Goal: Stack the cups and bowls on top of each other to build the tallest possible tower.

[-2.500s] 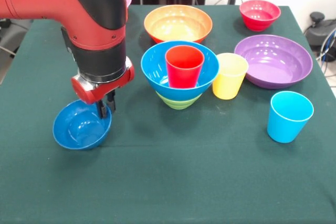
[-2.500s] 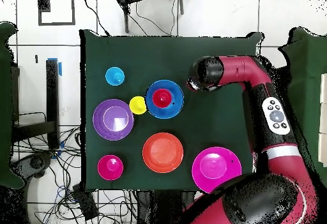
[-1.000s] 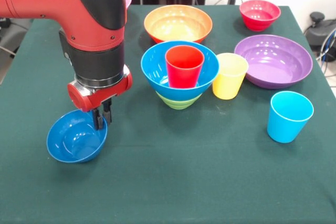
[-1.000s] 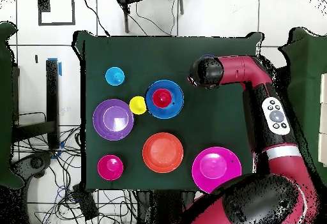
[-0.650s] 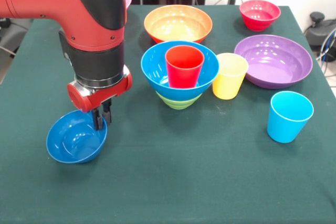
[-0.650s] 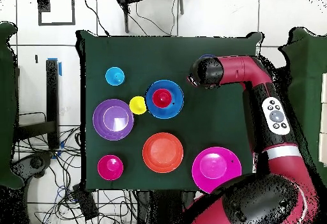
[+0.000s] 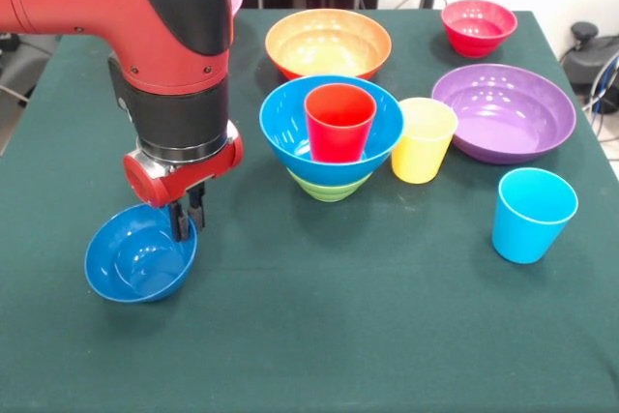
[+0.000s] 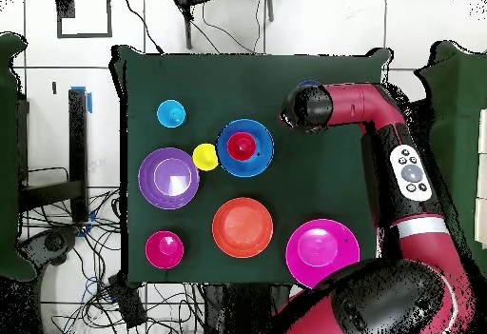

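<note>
My gripper is shut on the right rim of the small blue bowl at the table's left front; the bowl hangs slightly tilted from the fingers. The tower stands mid-table: a green bowl at the bottom, the large blue bowl on it, and the red cup upright inside. The yellow cup stands right beside it. The sky-blue cup stands alone at the front right. In the overhead view the arm hides the gripper and nearly all of the small blue bowl.
The orange bowl sits behind the tower, the small red bowl at the far right corner, the purple bowl at the right. The pink bowl lies near the robot's base, mostly hidden behind the arm in the front view.
The gripper and the small blue bowl have shifted left and toward the table's front edge, and the bowl now tilts more. Everything else is unmoved.
</note>
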Tool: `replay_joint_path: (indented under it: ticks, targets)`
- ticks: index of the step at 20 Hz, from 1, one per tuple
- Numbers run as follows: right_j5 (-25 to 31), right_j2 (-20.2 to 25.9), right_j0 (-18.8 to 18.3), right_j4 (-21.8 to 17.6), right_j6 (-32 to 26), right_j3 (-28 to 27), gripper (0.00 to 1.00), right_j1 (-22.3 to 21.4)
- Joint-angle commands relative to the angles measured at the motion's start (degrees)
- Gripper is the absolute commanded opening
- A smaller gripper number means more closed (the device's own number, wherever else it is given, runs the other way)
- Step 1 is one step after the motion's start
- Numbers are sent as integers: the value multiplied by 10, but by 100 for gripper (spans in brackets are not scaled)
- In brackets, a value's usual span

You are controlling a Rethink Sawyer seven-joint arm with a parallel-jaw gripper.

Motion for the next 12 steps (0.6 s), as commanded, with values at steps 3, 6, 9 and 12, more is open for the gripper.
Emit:
replay_joint_path:
  ticks: [3,6,9,12]
  targets:
    - [-32,-27,15,-51,-125,-6,0,35]
    - [-28,-27,16,-50,-126,-7,0,34]
    - [-30,-26,15,-51,-128,-10,0,37]
    - [-27,-25,15,-49,-128,-9,0,35]
